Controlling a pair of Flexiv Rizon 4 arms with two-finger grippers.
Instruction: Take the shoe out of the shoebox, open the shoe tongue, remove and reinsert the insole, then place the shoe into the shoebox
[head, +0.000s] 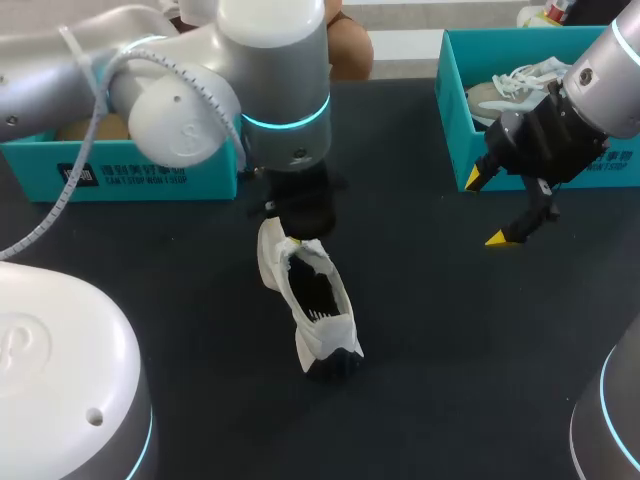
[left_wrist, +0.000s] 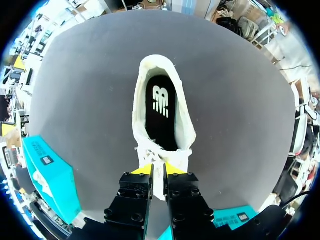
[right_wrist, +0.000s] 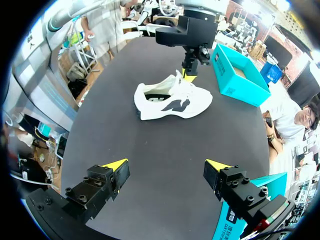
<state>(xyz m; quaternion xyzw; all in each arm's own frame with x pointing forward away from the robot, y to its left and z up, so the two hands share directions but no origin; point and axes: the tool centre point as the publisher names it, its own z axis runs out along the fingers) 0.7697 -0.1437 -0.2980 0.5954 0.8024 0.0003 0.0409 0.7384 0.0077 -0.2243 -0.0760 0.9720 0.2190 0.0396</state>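
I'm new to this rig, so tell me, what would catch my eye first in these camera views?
A white sneaker with a black insole stands mid-table, and the left tool pinches its white tongue from both sides. The right tool hangs open beside a teal cardboard shoebox on the robot's right, which holds another pale laced shoe.

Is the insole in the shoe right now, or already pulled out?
In. The left wrist view shows the black insole lying inside the white shoe.
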